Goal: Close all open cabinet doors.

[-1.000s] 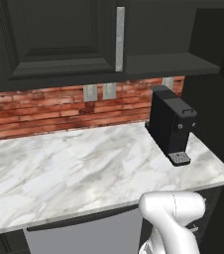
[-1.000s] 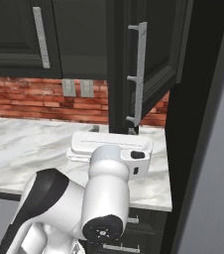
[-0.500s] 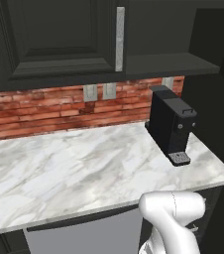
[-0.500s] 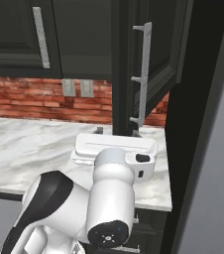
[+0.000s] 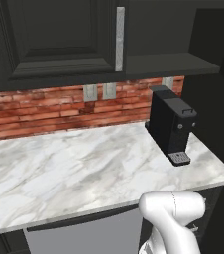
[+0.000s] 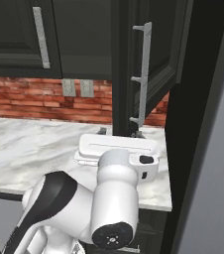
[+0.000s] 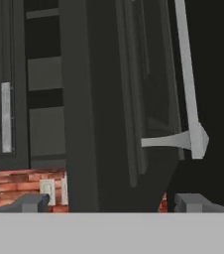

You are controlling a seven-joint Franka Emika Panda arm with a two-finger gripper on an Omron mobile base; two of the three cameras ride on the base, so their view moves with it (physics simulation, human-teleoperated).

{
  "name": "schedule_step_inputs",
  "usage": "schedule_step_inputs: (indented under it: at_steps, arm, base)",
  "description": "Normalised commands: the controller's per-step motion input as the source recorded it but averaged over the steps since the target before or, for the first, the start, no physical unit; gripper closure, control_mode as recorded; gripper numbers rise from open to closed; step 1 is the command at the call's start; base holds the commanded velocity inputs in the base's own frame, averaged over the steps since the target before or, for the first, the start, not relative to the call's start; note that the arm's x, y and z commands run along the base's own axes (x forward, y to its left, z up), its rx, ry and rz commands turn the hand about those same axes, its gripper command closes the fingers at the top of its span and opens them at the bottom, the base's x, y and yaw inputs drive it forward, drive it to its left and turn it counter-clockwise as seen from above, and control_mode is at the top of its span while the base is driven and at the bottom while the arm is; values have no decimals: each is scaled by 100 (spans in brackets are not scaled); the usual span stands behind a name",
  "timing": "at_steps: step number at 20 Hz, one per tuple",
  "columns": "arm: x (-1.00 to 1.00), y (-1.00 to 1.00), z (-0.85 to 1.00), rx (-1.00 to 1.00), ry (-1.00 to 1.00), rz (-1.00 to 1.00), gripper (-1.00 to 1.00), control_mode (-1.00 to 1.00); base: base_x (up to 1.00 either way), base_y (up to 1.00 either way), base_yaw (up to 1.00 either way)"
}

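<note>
A broad white-and-grey marbled bench (image 5: 74, 173) runs below a red brick wall (image 5: 44, 111) carrying pale outlets. Above it hang matte-black cabinet doors with recessed panels: the left door (image 5: 59, 39) sits shut, its flat silver bar handle (image 5: 119, 38) vertical, while the right door (image 6: 156, 54) stands swung out, edge-on, over the bench's right end. A boxy black coffee machine (image 5: 172, 124) stands beneath. The tool (image 7: 111, 203) faces that open door with grey fingertips (image 7: 32, 202) spread wide, pushing against it.
</note>
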Motion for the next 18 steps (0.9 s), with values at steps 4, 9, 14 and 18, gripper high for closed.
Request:
schedule_step_inputs:
  at_steps: [4, 9, 14, 18]
  arm:
    - [0, -24, 0, 0, 0, 0, -100, -100]
    - [2, -18, 0, 0, 0, 0, -100, -100]
    - [21, 0, -17, 0, 0, 6, -100, -100]
    - [33, 15, -24, 0, -1, 12, -100, -100]
  base:
    - [0, 0, 0]
    - [0, 0, 0]
    - [0, 0, 0]
    - [0, 0, 0]
